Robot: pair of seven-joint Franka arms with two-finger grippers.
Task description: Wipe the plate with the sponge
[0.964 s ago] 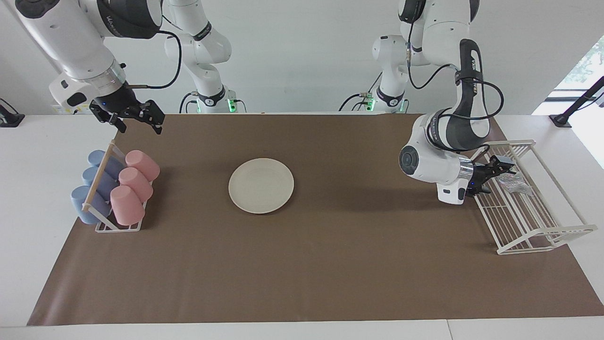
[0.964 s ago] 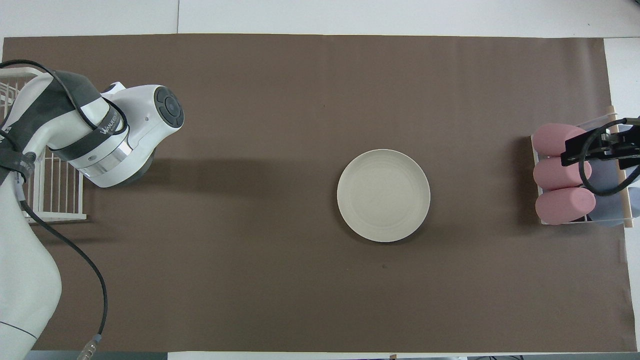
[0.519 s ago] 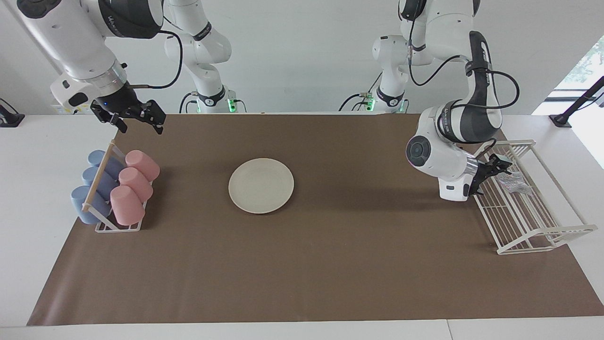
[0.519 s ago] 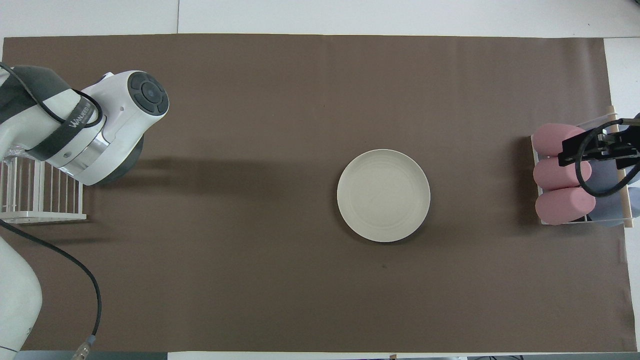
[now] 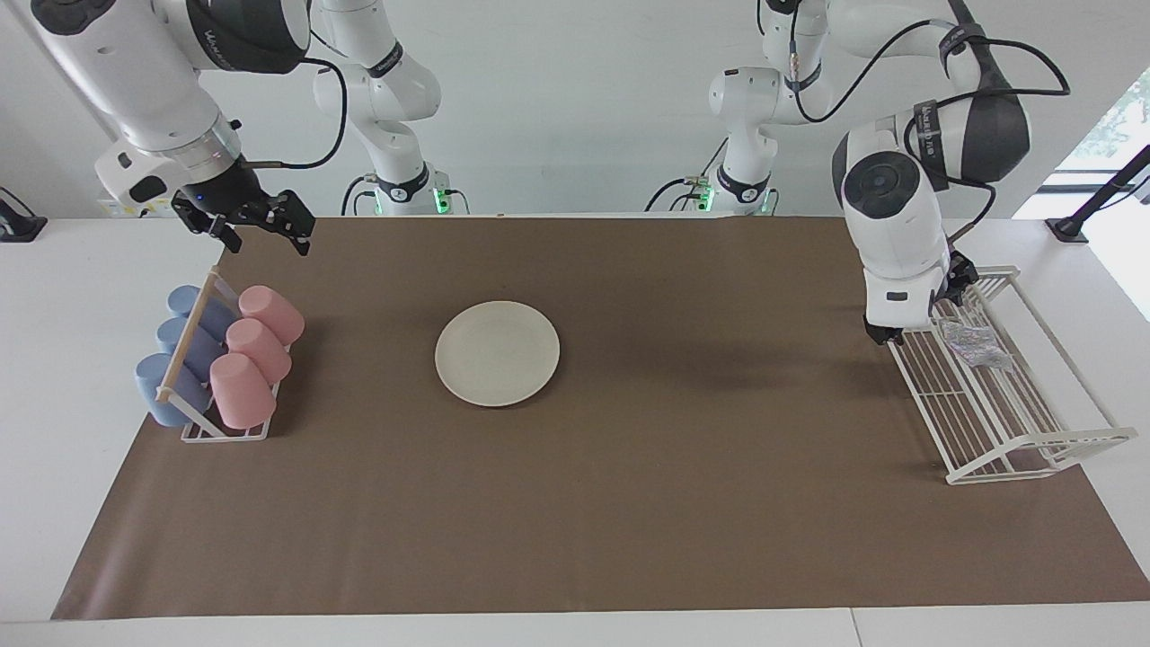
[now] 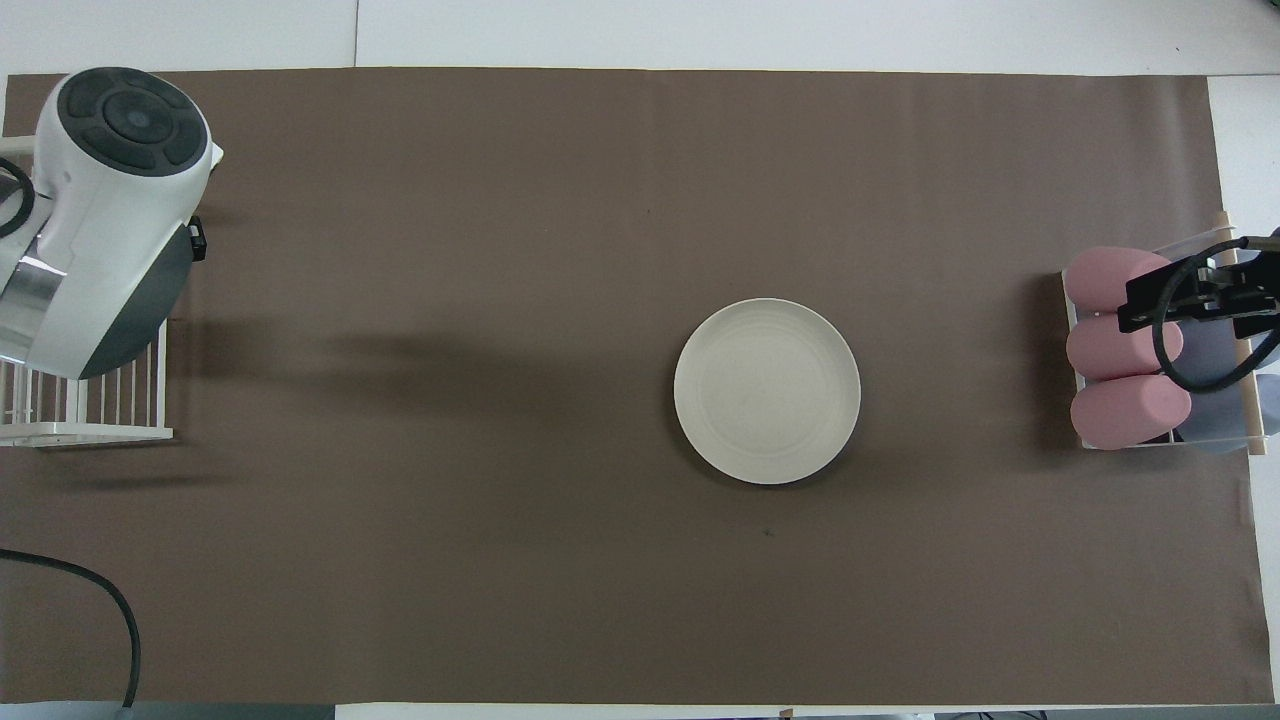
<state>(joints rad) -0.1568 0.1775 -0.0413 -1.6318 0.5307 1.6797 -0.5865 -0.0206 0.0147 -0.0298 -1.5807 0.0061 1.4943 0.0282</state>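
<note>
The cream-white plate (image 5: 497,352) lies flat on the brown mat (image 5: 629,503) near the table's middle; it also shows in the overhead view (image 6: 767,391). The silvery sponge (image 5: 975,344) lies loose in the white wire rack (image 5: 1006,422) at the left arm's end of the table. My left gripper (image 5: 958,272) hangs over the rack's end nearer to the robots, just above the sponge and mostly hidden by its own wrist. In the overhead view the left arm (image 6: 110,200) covers the sponge. My right gripper (image 5: 259,226) is open and empty, waiting above the cup holder.
A cup holder (image 5: 193,355) at the right arm's end of the table holds three pink cups (image 5: 256,355) and three blue cups (image 5: 180,350) lying on their sides. The wire rack (image 6: 90,420) shows in part in the overhead view.
The left arm's wrist has risen and turned from pointing straight down to pointing down at a slant over the rack's near end. The sponge, the plate and the right arm have not moved.
</note>
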